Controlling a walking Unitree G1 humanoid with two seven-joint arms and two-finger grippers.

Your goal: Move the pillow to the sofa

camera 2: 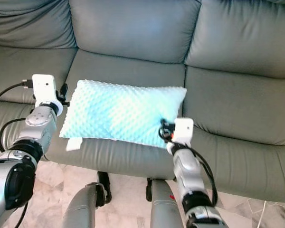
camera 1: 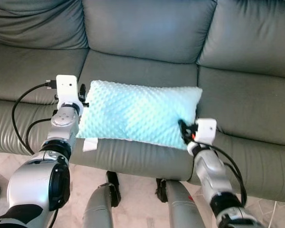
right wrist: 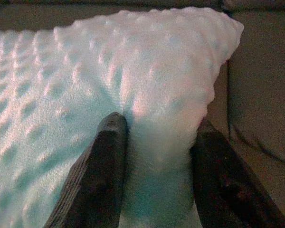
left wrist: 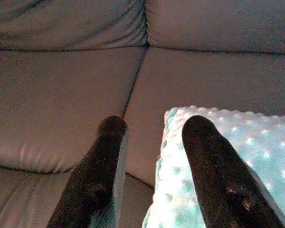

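The pillow [camera 1: 140, 113] is lying on the middle seat of the sofa [camera 1: 147, 28], its front edge hanging slightly past the seat's front. The right gripper [right wrist: 156, 142] is pinching the pillow's front right corner between its fingers. The left gripper [left wrist: 154, 156] is sitting with fingers spread at the pillow's left edge, one finger over the fabric, clamping nothing. If the right one pulls away while pinching, the pillow is likely to drag off the sofa.
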